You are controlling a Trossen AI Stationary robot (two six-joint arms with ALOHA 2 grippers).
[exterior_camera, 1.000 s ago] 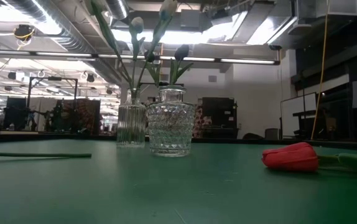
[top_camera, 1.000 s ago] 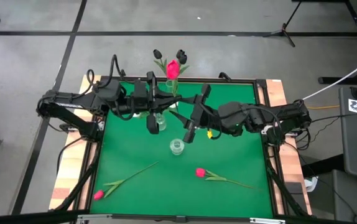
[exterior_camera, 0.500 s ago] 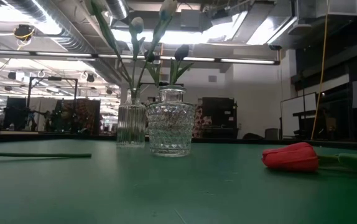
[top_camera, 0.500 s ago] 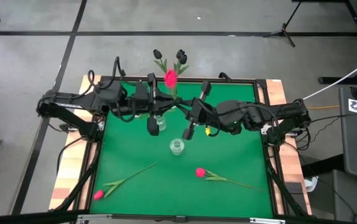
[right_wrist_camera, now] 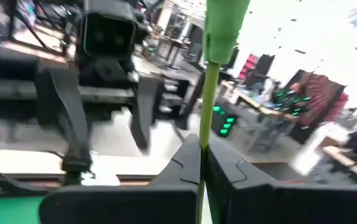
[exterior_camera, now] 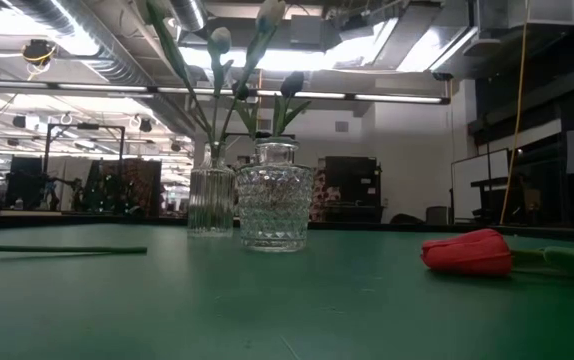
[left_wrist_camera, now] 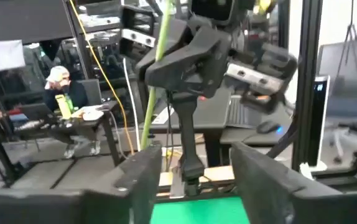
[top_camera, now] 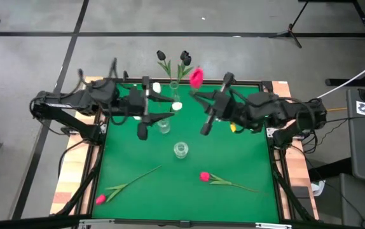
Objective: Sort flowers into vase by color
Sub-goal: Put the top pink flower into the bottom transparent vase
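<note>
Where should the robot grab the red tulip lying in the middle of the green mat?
Probably by its thin stem, a little way from the head, coming straight down from above. The tulip lies flat, so fingers set across the stem could close on it without squashing the head.

A green table (top_camera: 233, 159) carries two glass vases (top_camera: 180, 150) and two loose tulips (top_camera: 224, 181).

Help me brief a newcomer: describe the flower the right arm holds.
Start at the green table and go to its far edge. The right gripper holds the pink-red tulip by its stem there. Unlike the two lying flat, it is lifted.
</note>
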